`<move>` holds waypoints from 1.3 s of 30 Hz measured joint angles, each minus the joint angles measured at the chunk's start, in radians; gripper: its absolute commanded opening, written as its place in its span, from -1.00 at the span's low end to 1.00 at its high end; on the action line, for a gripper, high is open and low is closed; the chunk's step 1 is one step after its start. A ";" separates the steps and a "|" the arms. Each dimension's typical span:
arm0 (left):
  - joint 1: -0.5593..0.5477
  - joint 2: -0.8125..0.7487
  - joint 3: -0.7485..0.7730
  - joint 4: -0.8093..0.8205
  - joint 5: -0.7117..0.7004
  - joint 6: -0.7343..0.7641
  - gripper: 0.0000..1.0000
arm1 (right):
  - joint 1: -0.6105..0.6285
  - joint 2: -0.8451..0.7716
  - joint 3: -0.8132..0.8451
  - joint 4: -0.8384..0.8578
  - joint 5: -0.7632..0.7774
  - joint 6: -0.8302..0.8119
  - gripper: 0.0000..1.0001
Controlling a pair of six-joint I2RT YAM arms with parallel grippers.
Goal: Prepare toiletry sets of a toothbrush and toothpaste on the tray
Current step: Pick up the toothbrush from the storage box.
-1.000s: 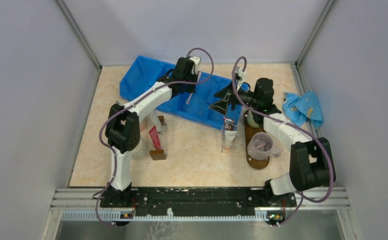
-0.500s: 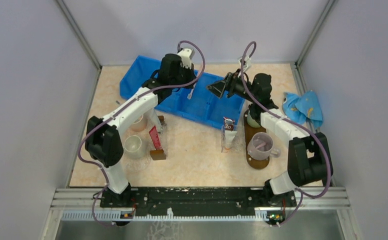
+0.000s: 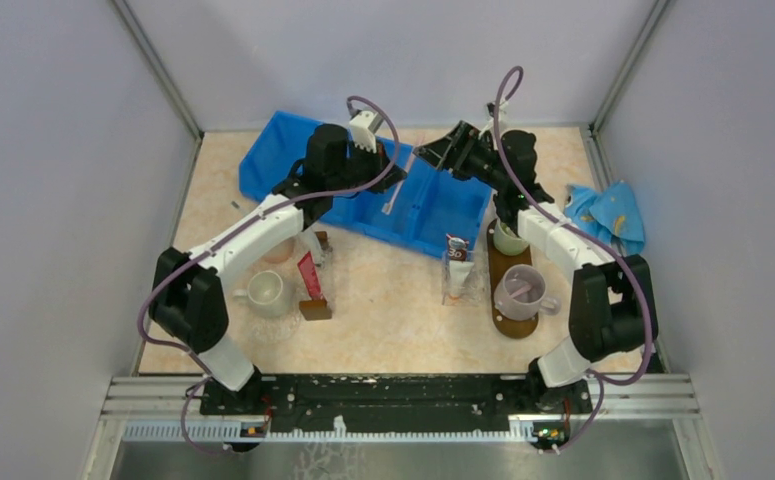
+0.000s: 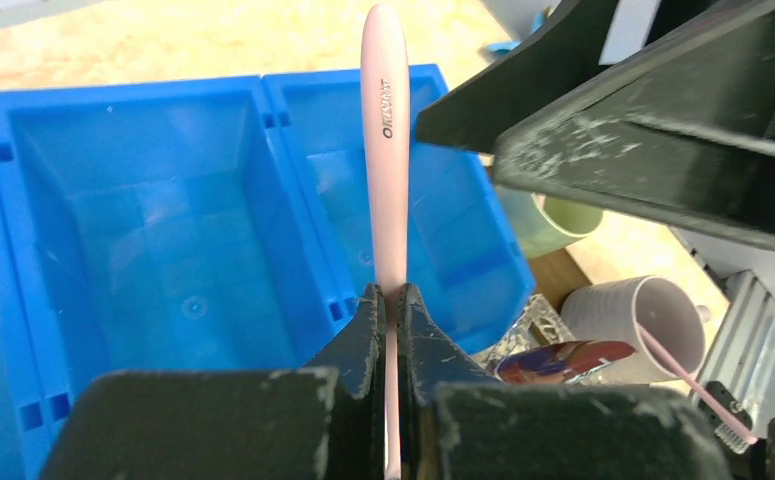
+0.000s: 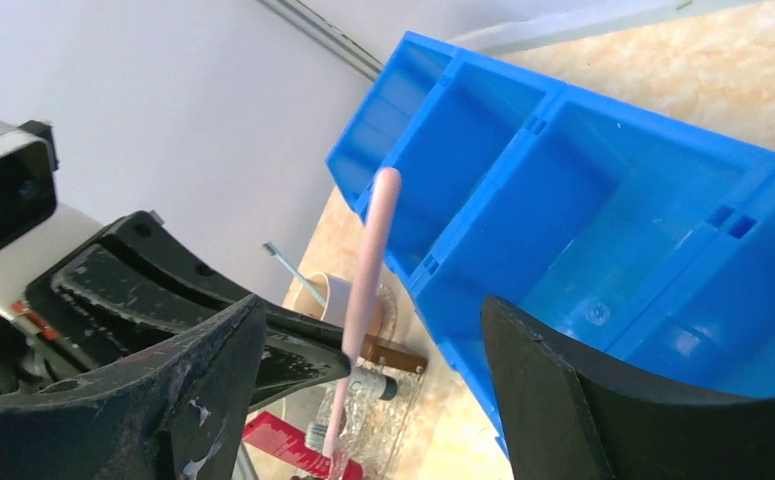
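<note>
My left gripper (image 3: 385,180) is shut on a pale pink toothbrush (image 3: 392,197) and holds it above the blue bin (image 3: 273,165). In the left wrist view the handle (image 4: 384,150) sticks out past the closed fingertips (image 4: 371,310). My right gripper (image 3: 441,156) is open, and in the right wrist view (image 5: 373,310) its two fingers stand either side of that toothbrush (image 5: 369,250) without touching it. The dark brown oval tray (image 3: 511,326) lies right of centre. A dark-capped toothpaste tube (image 3: 456,252) lies left of the tray. A red tube (image 3: 309,275) lies on the left.
A lilac mug (image 3: 519,288) holding a toothbrush and a green cup (image 3: 509,238) stand on the tray. A white mug (image 3: 266,290) and a small brown block (image 3: 315,309) are at the left. A blue cloth (image 3: 608,215) lies at the right wall.
My left gripper has risen and turned over the bin with the toothbrush in it. My right gripper has risen and moved forward until its open fingers flank the toothbrush.
</note>
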 measured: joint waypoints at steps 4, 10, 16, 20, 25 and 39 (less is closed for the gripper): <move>-0.001 -0.005 -0.011 0.045 0.040 -0.026 -1.00 | 0.001 0.000 0.000 -0.036 0.017 0.018 0.51; -0.010 -0.005 -0.018 0.065 0.079 -0.054 -1.00 | 0.010 0.001 0.000 -0.049 0.018 0.037 0.40; -0.035 -0.005 -0.018 0.072 0.088 -0.064 -1.00 | 0.018 0.004 0.000 -0.049 0.017 0.062 -0.30; -0.058 -0.005 -0.018 0.071 0.083 -0.063 -0.92 | 0.024 0.005 0.000 -0.051 0.014 0.096 -1.00; -0.068 -0.035 -0.056 0.096 0.071 -0.062 -0.11 | 0.019 0.002 -0.019 -0.027 -0.006 0.176 -1.00; -0.019 -0.436 -0.610 0.629 0.290 -0.327 1.00 | -0.063 -0.078 -0.191 0.307 -0.320 0.470 -1.00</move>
